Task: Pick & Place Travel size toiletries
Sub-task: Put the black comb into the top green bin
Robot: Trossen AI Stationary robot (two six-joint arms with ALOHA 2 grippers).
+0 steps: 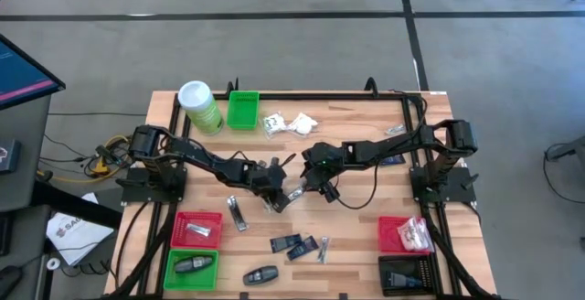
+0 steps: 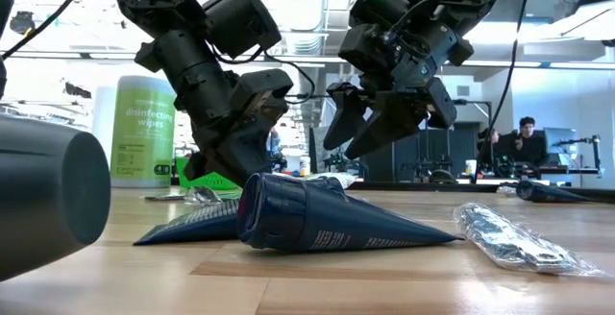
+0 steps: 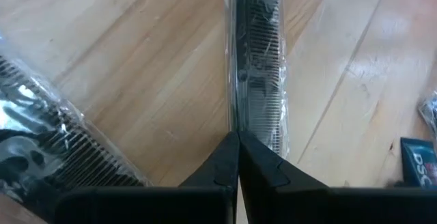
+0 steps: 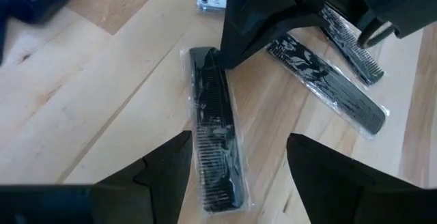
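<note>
**Crowding over one wrapped comb risked a clash of arms**

Pinching shut at mid-frame in the high view, the left gripper [image 1: 274, 193] held its fingertips [image 3: 235, 157] against the end of a black comb in clear wrap [image 4: 217, 142]; whether the film was truly caught I could not tell. The right gripper [image 1: 306, 188] hung just beside it, jaws wide and holding nothing, directly above the same comb. Two more wrapped combs [image 4: 328, 84] lay near, toward the upper right of the right wrist view. A dark blue tube [image 2: 327, 221] lay in the low view's foreground. If both arms closed on one comb, fingers could collide, or the slick wrap could slip free and skid along the wooden table [image 1: 366, 218], well apart from the red bin [image 1: 197, 230] at lower left.
</note>
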